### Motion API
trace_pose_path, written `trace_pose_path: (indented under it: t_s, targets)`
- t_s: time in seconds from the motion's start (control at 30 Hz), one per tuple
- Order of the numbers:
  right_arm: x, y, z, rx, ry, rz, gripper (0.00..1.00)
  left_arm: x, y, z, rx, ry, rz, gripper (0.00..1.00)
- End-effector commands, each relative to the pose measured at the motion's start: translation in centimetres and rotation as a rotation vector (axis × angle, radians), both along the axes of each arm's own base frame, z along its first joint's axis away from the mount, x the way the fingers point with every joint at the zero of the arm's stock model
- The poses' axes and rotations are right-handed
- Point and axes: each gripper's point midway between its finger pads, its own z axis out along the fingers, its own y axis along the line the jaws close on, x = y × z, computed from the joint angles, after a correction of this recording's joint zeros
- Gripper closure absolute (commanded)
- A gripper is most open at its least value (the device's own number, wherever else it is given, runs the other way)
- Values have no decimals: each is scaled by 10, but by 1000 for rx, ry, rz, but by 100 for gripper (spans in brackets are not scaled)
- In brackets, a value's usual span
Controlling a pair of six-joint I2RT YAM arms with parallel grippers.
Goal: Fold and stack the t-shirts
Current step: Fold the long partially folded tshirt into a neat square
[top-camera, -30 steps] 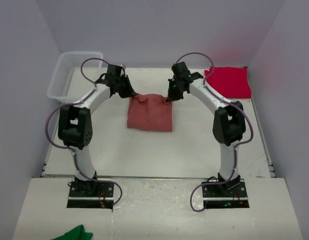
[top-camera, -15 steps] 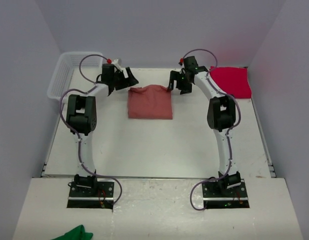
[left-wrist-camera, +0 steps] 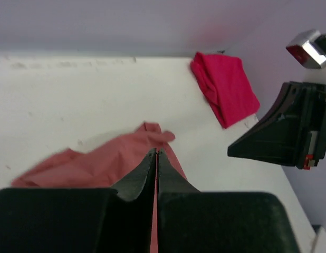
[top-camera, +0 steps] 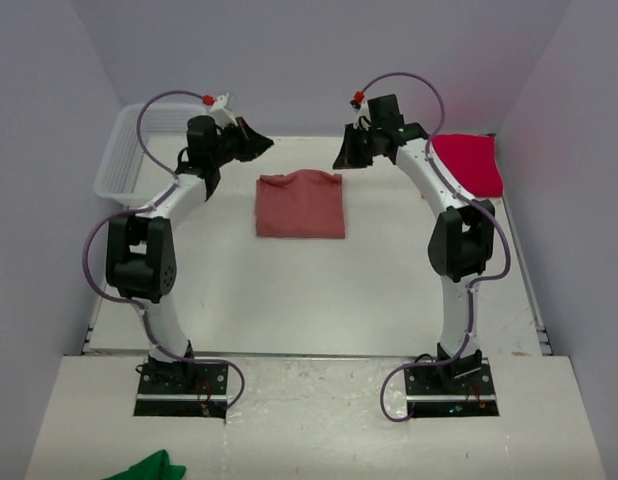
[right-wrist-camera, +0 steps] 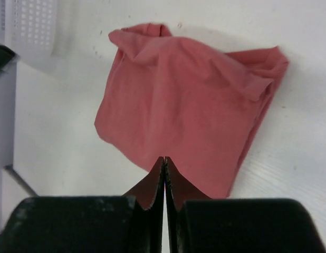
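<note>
The dusty salmon-red t-shirt (top-camera: 300, 205) lies folded into a rough rectangle on the table's far middle. It also shows in the left wrist view (left-wrist-camera: 99, 166) and the right wrist view (right-wrist-camera: 189, 105). The crimson t-shirt (top-camera: 469, 163) lies folded at the far right; the left wrist view shows it too (left-wrist-camera: 226, 89). My left gripper (top-camera: 259, 143) is shut and empty, raised off the salmon shirt's far left corner (left-wrist-camera: 156, 151). My right gripper (top-camera: 341, 160) is shut and empty, raised off its far right corner (right-wrist-camera: 164, 158).
A white mesh basket (top-camera: 124, 150) stands at the far left and shows in the right wrist view (right-wrist-camera: 26, 26). A green cloth (top-camera: 149, 468) lies off the table at the near left. Grey walls close in the back and sides.
Both grippers have let go of the salmon shirt's far corners and lifted up and away toward the back. The shirt has settled flat in its folded shape.
</note>
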Motion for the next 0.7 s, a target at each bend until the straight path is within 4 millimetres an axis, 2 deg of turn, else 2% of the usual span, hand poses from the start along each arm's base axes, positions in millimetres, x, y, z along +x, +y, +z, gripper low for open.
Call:
trace_pose_path:
  t_s: [0.0, 0.07, 0.1, 0.13, 0.2, 0.27, 0.37, 0.4, 0.47, 0.57, 0.6, 0.63, 0.67]
  targets:
    - [-25, 32, -34, 178, 189, 90, 100, -41, -27, -85, -155, 289, -136, 100]
    - [-34, 45, -39, 260, 234, 148, 100, -47, -34, -96, -209, 286, -194, 100]
    - [-36, 48, -41, 277, 249, 154, 100, -59, -38, -110, -247, 344, -225, 100]
    - [-38, 51, -42, 299, 260, 178, 100, -59, -40, -106, -260, 305, -242, 100]
    - [-42, 58, -52, 345, 303, 215, 100, -67, -42, -113, -285, 322, -271, 100]
    - [-48, 65, -59, 401, 360, 267, 100, -68, -44, -111, -292, 301, -298, 100]
    - [-47, 67, -71, 431, 436, 241, 100, -67, -44, -117, -300, 308, -298, 100]
    - [-48, 69, -81, 439, 476, 235, 100, -67, -45, -121, -305, 323, -298, 100]
    - [-53, 67, -93, 435, 566, 193, 100, -67, -45, -129, -303, 353, -285, 100]
    - [-65, 60, -124, 377, 684, 118, 100, -65, -39, -146, -271, 403, -237, 100]
    - [-68, 57, -132, 345, 686, 111, 100, -69, -37, -161, -249, 482, -206, 100]
    - [-74, 48, -146, 261, 706, 57, 100, -64, -31, -168, -208, 484, -163, 100]
    - [-79, 46, -148, 252, 712, 67, 100, -66, -29, -175, -187, 504, -146, 100]
